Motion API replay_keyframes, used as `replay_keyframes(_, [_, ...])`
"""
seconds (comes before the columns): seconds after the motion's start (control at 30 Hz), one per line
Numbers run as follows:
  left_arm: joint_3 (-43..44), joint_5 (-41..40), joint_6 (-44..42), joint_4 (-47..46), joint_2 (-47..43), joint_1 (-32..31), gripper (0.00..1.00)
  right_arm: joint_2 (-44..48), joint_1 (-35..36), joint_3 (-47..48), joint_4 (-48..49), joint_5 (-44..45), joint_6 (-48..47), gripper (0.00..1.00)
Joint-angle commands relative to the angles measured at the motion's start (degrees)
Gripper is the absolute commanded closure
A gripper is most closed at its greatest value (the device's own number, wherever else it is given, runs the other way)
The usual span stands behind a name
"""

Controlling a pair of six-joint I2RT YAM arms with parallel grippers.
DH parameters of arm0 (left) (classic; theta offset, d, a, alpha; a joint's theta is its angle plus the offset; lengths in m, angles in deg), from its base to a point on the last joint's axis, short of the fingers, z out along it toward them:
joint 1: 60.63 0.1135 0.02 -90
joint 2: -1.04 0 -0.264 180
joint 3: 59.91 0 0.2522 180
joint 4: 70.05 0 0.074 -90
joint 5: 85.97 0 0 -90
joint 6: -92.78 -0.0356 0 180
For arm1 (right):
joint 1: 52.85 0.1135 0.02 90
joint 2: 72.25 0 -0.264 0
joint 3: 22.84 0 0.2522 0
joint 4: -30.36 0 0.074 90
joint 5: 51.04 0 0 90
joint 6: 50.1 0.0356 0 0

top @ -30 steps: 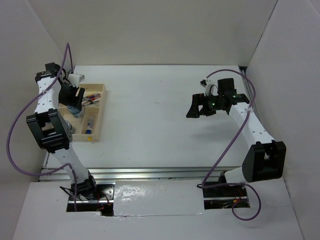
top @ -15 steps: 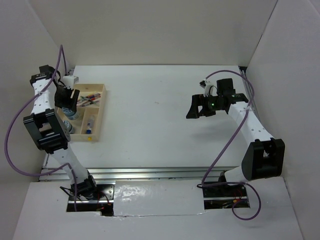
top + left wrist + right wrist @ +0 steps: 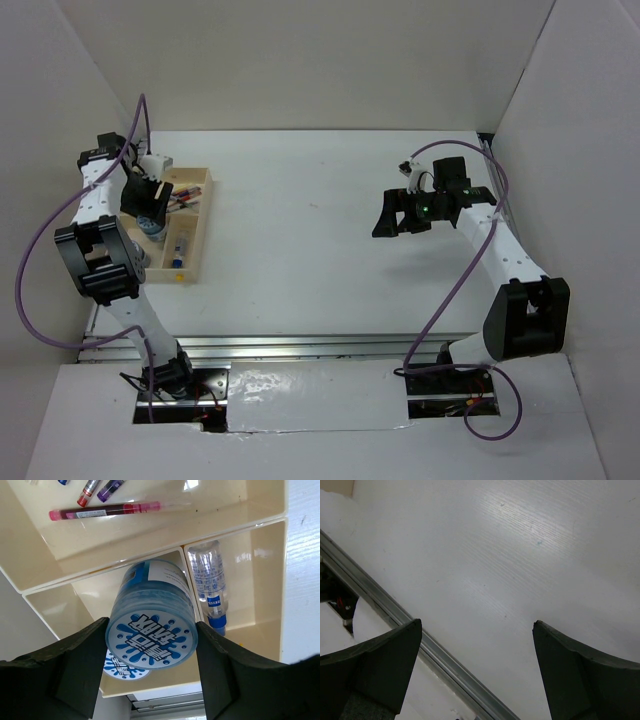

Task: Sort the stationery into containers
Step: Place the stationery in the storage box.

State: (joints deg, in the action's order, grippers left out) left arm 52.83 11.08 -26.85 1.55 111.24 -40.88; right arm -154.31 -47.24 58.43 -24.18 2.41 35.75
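So we had the left gripper (image 3: 151,641) clamped on one of the blue-and-white rolls (image 3: 151,625), a finger on each side of it, printed face toward the wrist camera. It hung over the cream plastic tray (image 3: 197,252), which sat at the far left of the surface (image 3: 300,230). From the wrist view the held roll was above a compartment that already had a second roll (image 3: 119,667) lying flat in it. We couldn't tell whether the two touched. The little clear bottle (image 3: 209,587) lay on its side in the compartment just beside that one. A red pen (image 3: 105,511) and a couple of other pens lay in the long compartment next over. The right gripper (image 3: 476,625) was well apart on the right, fingers spread wide with nothing in them, over bare surface.
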Motion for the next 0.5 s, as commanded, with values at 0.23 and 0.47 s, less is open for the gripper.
replay_keyframes(0.23, [-0.98, 0.25, 1.68, -2.03, -0.50, -0.50, 0.38, 0.76, 0.46, 1.40, -0.62, 0.34, -0.61, 0.03])
replay_keyframes(0.47, [-1.24, -0.11, 1.94, -2.47, -1.38, -0.68, 0.26, 0.94, 0.55, 1.67, -0.80, 0.52, -0.60, 0.03])
